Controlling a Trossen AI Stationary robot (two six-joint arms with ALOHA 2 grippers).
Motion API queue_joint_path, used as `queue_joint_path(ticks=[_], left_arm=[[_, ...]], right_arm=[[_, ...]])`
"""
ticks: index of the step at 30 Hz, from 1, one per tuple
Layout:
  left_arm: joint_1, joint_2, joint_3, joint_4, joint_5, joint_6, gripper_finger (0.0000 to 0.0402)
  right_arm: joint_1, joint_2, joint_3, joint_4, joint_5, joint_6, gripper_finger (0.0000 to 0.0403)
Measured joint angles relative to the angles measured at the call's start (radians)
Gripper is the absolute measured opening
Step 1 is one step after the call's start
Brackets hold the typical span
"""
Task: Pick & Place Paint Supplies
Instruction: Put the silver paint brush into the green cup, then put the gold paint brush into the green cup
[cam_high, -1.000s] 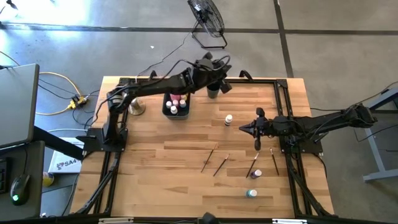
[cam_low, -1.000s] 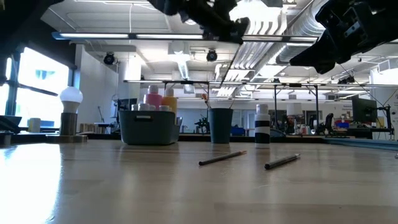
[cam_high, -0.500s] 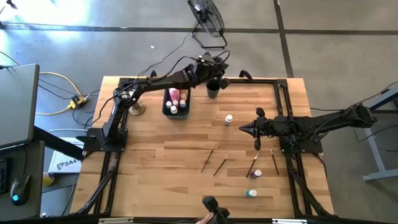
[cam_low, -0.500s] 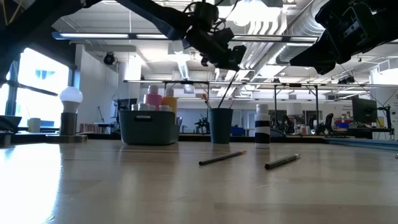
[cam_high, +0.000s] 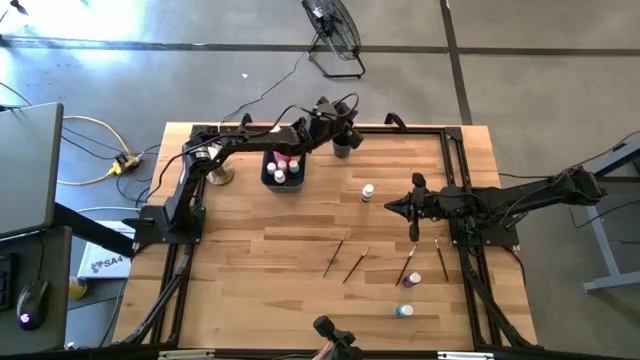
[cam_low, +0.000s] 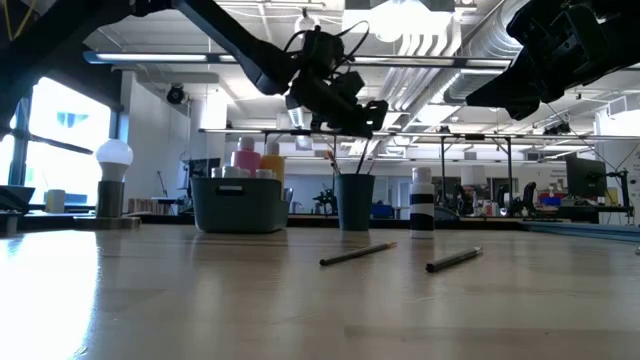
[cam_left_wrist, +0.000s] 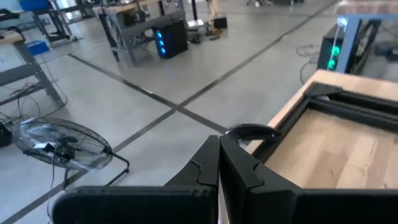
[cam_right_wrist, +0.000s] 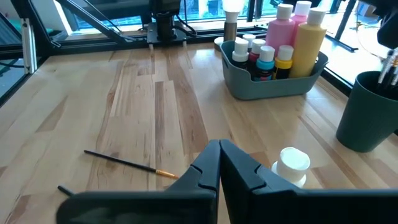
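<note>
While the left gripper (cam_high: 340, 128) hangs closed and empty above the dark cup (cam_high: 343, 148) at about 12 o'clock on the desk (cam_high: 250, 240), the right gripper (cam_high: 400, 207) waits at about 3 o'clock, also pinched closed with nothing in it. Just beside the cup, toward 11 o'clock, the grey bin (cam_right_wrist: 272, 87) already holds the pink squeeze bottle (cam_right_wrist: 280, 31), the yellow squeeze bottle (cam_right_wrist: 306, 40) and a few small capped bottles (cam_right_wrist: 266, 56). Nearest the right gripper stands a small white-capped bottle (cam_high: 368, 191); it looks light, rigid and smooth-sided, so I judge a grip across its body below the cap safest, since the round plastic could slip or tip. Outward toward 5 o'clock lie thin paintbrushes (cam_high: 334, 257): very light, stiff and low on the wood, likely to roll or skid, and best pinched mid-handle with the fingers straddling the shaft. Two more small bottles sit near them, a purple one (cam_high: 415, 279) and a teal one (cam_high: 403, 311) that seems to lie on its side. What the cup contains is hard to make out; only slim tips show above its rim in the low view. The left wrist view looks out at the floor and a fan (cam_left_wrist: 59, 144), so it shows none of the supplies. A dark object at the 6 o'clock edge is cut off and cannot be identified.
</note>
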Motion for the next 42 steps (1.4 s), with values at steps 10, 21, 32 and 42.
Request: queue_joint_path(ticks=[10,21,32,42], left_arm=[[0.000,0.000,-0.081,0.107,-0.027,-0.045,0.0000],[0.000,0.000,-0.081,0.104,-0.025,-0.046,0.0002],[0.000,0.000,-0.081,0.102,-0.019,-0.044,0.0014],[0.000,-0.003,-0.081,0.095,-0.052,-0.037,0.0138]], right_arm=[[0.000,0.000,0.000,0.001,0.001,-0.001,0.0002],[0.000,0.000,0.000,0.001,0.001,-0.001,0.0002],[0.000,0.000,0.000,0.002,0.000,-0.001,0.0002],[0.000,0.000,0.000,0.002,-0.003,0.000,0.0002]])
